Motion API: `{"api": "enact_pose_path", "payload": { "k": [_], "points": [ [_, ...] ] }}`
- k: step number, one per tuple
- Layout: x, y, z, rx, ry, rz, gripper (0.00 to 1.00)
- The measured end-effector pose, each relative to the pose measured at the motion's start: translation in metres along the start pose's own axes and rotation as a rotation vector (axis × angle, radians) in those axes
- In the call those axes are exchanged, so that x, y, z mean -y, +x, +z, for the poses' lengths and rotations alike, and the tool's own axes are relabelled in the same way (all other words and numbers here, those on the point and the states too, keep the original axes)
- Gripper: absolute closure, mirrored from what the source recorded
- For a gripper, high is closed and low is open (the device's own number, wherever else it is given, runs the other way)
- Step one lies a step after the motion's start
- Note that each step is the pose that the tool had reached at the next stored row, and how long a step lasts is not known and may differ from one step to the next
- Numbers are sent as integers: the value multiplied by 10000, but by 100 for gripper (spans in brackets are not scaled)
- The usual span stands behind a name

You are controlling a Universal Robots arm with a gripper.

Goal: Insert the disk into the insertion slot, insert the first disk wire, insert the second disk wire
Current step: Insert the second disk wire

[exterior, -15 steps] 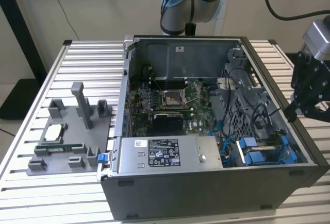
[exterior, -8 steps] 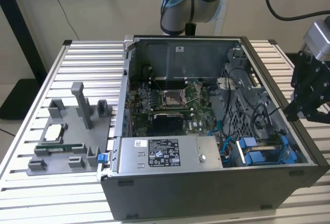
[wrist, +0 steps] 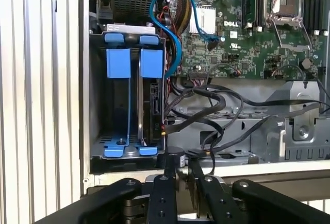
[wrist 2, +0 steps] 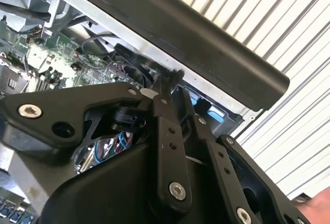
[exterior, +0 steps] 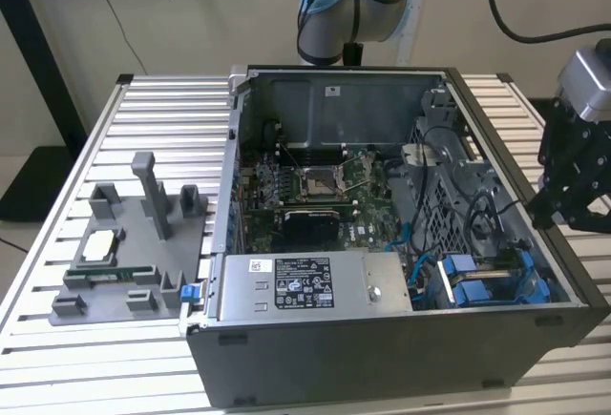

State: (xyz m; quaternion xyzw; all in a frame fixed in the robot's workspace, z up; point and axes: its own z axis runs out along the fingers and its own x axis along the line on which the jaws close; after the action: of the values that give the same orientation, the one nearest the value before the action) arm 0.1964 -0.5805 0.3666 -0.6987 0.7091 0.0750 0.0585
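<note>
Jaws (wrist: 183, 175) (closed) over edge of computer case

The blue-framed disk (wrist: 135, 105) stands on edge, seated in the grey insertion slot (wrist: 98, 105).

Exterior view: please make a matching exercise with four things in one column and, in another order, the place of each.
Things:
1. gripper
2. grey box with a sticker
3. grey fixture tray
4. blue-framed disk

Places:
A. on the table, to the exterior view's left of the case
B. inside the case, near corner at the exterior view's right
C. inside the case, along its near wall
D. outside the case, at the exterior view's right

Pairs: 1-D; 2-C; 3-A; 4-B
</note>
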Motion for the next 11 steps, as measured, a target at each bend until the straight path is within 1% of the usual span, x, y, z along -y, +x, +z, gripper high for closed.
{"api": "enact_pose_path", "payload": {
  "k": [2,7,11],
  "points": [
    [3,-2,6,3,65,-14,0],
    [8,10,67,3,165,-32,0],
    [9,14,92,6,248,-49,0]
  ]
}}
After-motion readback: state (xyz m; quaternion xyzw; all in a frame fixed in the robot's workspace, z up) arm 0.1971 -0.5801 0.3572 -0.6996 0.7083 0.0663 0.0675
